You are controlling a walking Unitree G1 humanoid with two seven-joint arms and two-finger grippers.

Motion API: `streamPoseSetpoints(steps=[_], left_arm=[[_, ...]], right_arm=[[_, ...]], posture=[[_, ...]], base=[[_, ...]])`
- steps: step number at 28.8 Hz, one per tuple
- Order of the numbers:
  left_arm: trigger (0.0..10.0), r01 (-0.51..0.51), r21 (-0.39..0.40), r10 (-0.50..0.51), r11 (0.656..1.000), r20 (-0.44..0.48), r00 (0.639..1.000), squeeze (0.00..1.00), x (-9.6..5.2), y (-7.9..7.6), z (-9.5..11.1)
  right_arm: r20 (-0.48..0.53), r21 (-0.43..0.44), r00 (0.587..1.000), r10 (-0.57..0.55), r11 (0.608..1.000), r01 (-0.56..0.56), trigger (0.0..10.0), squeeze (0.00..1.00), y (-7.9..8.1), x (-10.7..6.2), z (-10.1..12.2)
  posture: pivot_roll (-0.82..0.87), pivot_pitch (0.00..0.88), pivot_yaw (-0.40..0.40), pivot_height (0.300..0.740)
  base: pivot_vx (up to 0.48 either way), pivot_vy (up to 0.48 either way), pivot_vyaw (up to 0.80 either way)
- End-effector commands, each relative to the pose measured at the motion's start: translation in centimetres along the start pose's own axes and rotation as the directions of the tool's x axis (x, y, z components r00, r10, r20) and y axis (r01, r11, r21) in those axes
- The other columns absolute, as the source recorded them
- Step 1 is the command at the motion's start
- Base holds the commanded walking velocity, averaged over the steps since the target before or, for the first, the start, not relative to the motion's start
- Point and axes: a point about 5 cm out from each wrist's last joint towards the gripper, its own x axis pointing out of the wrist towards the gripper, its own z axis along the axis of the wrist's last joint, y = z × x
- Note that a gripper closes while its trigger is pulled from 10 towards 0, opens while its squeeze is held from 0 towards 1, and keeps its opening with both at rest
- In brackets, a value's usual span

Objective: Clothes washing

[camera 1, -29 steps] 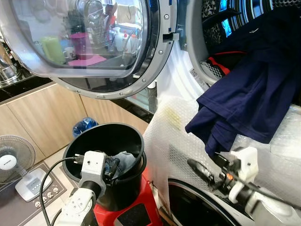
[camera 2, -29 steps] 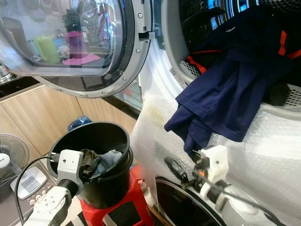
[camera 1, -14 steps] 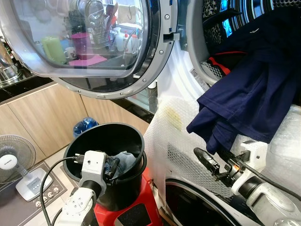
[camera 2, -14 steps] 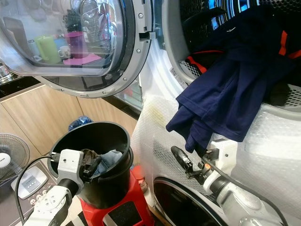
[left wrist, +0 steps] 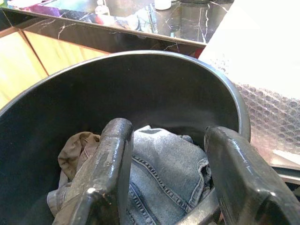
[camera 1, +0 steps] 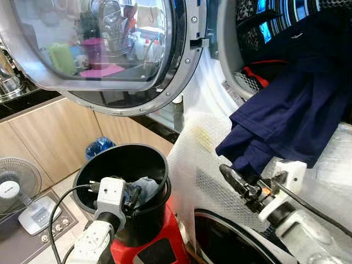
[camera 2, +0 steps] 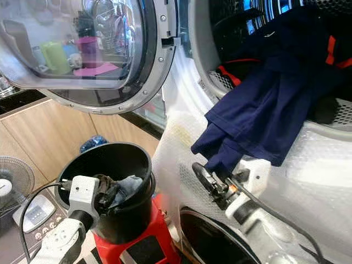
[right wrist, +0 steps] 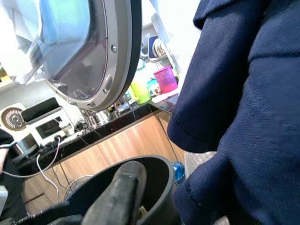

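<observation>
While our left gripper [left wrist: 164, 187] hangs with fingers apart over the jeans [left wrist: 159, 173] in the black bucket [camera 1: 93, 176], our right gripper [camera 1: 235, 180] touches the navy garment's [camera 1: 291, 110] hanging hem; we cannot tell its fingers' state. Beyond, that garment drapes out of the washer drum [camera 1: 247, 33] beside the open door [camera 1: 104, 49].

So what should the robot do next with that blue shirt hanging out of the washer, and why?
Probably nudge the right gripper up under the navy shirt and push it into the drum. Much of the shirt droops over the rim, and the gripper sits just under its lowest fold. The left gripper hovers open over the jeans in the black bucket.
</observation>
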Motion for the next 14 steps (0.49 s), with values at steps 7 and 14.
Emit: streamPoseSetpoints(steps=[7,14], left_arm=[[10.0,-0.011,-0.001,0.011,1.000,-0.006,1.000,0.00,-0.32,0.09,-0.31],[10.0,-0.014,-0.005,0.014,1.000,-0.008,1.000,0.00,-0.44,0.05,-0.36]], right_arm=[[-0.027,0.026,0.999,-0.023,0.999,0.023,0.0,0.00,0.36,0.96,-0.47],[-0.033,0.045,0.994,-0.100,0.994,0.102,3.2,0.00,-0.46,1.03,-0.67]], posture=[[0.03,0.000,0.048,0.740],[0.03,0.000,0.049,0.740]], base=[[0.000,0.000,0.00],[0.000,0.000,0.00]])
